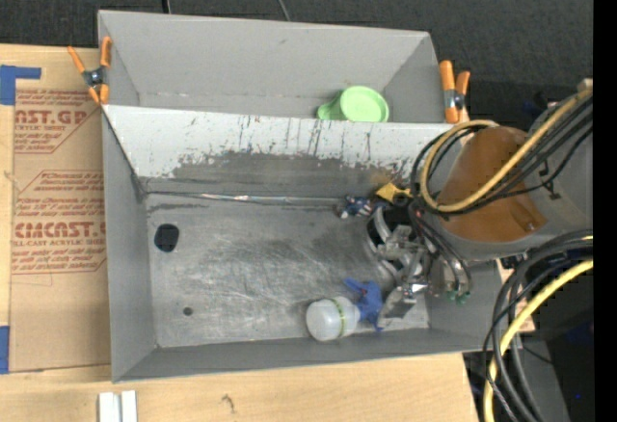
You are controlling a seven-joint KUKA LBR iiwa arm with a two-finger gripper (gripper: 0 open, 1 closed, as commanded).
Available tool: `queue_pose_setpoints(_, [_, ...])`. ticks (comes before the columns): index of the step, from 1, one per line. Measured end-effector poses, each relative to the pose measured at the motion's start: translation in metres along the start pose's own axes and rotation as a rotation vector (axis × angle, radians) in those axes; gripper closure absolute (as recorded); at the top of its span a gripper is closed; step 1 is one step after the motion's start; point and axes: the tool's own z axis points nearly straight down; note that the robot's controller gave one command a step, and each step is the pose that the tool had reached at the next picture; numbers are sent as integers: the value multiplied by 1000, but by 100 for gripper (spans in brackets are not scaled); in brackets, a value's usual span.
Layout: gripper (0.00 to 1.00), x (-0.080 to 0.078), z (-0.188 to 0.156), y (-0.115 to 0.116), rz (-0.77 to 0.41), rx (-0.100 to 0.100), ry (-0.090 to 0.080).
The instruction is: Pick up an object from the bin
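My gripper (400,277) is low in the bin's front right corner. Just in front of it lies a small blue thing (366,298), touching or nearly touching the gripper's lower end. A white rounded bottle-like thing (327,319) rests against that blue thing on its left, close to the bin's front wall. Whether the blue thing is held I cannot make out. A small blue and dark thing (351,208) lies behind the gripper, near the foot of the back wall.
A light green round lid-like thing (357,106) sits high against the back wall. A small dark lump (167,238) lies at the left of the floor. The arm with its orange cover and cables fills the right side.
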Motion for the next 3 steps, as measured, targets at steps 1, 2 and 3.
queue_pose_setpoints(1, [0, 1, 25, 3, -28, 1, -2])
queue_pose_setpoints(2, [100, 1, 30, -5, 8, -3, 1])
queue_pose_setpoints(3, [100, 1, 30, -5, 8, -3, 1])
